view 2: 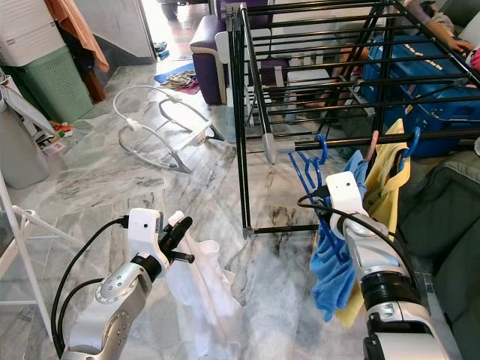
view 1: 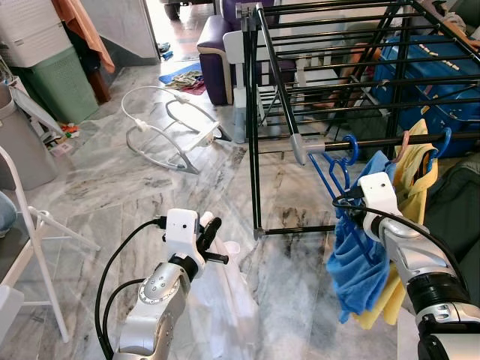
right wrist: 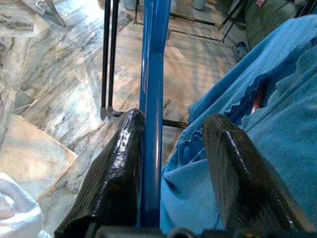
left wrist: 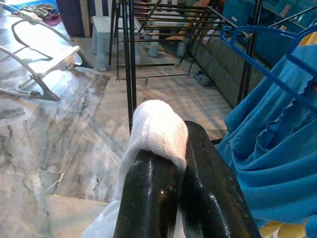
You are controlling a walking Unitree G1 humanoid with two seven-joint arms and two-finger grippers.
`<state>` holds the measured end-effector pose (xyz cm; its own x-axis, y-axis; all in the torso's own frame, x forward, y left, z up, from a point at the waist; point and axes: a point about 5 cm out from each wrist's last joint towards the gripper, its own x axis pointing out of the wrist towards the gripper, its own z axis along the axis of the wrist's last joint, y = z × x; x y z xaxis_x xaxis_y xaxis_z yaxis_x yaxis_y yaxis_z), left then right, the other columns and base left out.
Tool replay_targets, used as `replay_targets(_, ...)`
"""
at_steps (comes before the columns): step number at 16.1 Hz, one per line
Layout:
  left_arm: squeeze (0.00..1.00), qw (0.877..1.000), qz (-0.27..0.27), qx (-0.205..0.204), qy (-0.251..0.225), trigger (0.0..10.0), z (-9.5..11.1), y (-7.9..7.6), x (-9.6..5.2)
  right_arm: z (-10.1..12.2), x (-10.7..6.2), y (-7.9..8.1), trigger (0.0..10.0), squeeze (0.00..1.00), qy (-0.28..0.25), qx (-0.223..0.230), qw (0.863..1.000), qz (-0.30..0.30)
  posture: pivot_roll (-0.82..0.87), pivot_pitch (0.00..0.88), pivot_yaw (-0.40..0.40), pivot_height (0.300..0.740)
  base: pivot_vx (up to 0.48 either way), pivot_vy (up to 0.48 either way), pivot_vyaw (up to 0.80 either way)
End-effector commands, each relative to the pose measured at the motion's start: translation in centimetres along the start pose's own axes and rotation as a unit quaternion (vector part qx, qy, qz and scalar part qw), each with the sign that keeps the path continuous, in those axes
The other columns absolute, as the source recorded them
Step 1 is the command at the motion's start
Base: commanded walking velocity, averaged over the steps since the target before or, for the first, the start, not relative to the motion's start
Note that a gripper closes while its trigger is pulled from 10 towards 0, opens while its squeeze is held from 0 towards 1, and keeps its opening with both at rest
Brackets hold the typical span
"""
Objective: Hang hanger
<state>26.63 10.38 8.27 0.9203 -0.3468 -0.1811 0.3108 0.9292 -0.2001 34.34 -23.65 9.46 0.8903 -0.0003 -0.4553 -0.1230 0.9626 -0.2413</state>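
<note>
Pinching white cloth [left wrist: 157,130] in closed left gripper [left wrist: 179,163] jaws, right gripper [right wrist: 173,129] jaws spread around blue hanger [right wrist: 152,99]

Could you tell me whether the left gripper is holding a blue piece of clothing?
No, the left gripper is shut on a white cloth; the blue garment hangs on a hanger by the right gripper.

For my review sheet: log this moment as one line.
left gripper: shut on white cloth | right gripper: open around blue hanger | hanger hook over drying rack rail
</note>
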Motion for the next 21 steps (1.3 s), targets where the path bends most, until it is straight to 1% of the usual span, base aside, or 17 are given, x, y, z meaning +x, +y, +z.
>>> replay_targets(1,0.00,1.000,0.002,0.008,-0.003,10.0,0.4,0.1,0.2,0.7,0.2,0.1,0.0,0.00,-0.010,0.004,1.000,0.002,-0.13,0.000,0.073,0.740,0.000,0.000,0.00)
replay_targets(7,0.00,1.000,0.004,0.011,-0.003,10.0,0.5,0.2,0.2,0.7,0.2,-0.3,0.0,0.00,-0.011,0.005,1.000,-0.006,-0.12,0.001,0.068,0.740,0.000,0.000,0.00)
replay_targets(11,0.00,1.000,0.013,0.009,0.000,10.0,0.2,0.3,0.1,1.6,0.1,-0.3,0.0,0.00,-0.036,0.009,0.999,-0.017,-0.12,0.000,0.065,0.740,0.000,0.000,0.00)
replay_targets(12,0.00,1.000,0.025,0.009,-0.002,10.0,0.3,0.6,0.0,1.9,0.0,-0.2,0.0,0.00,-0.048,0.015,0.999,-0.020,-0.12,0.000,0.065,0.740,0.000,0.000,0.00)
replay_targets(14,0.00,0.999,0.032,0.014,-0.001,10.0,0.2,0.9,0.0,1.5,-0.3,0.6,0.0,0.00,-0.053,0.018,0.998,-0.015,-0.13,0.000,0.061,0.740,0.000,0.000,0.00)
replay_targets(17,0.00,0.999,0.034,0.015,0.002,10.0,-0.1,0.8,0.0,0.9,-0.7,1.4,0.0,0.00,-0.058,0.026,0.998,-0.013,-0.13,0.000,0.061,0.740,0.000,0.000,0.00)
replay_targets(19,0.00,0.998,0.050,0.017,-0.015,10.0,0.3,1.1,0.0,1.5,-1.2,1.6,0.0,0.00,-0.090,0.039,0.995,-0.026,-0.13,0.000,0.056,0.740,0.000,0.000,0.00)
replay_targets(20,0.00,0.998,0.052,0.018,-0.018,10.0,0.3,1.1,0.0,1.8,-1.5,1.6,0.0,0.00,-0.108,0.049,0.992,-0.034,-0.13,0.000,0.056,0.740,0.000,0.000,0.00)
replay_targets(21,0.00,0.998,0.052,0.018,-0.017,10.0,0.3,1.1,0.0,1.8,-1.8,1.7,0.0,0.00,-0.113,0.054,0.991,-0.041,-0.13,0.000,0.056,0.740,0.000,0.000,0.00)
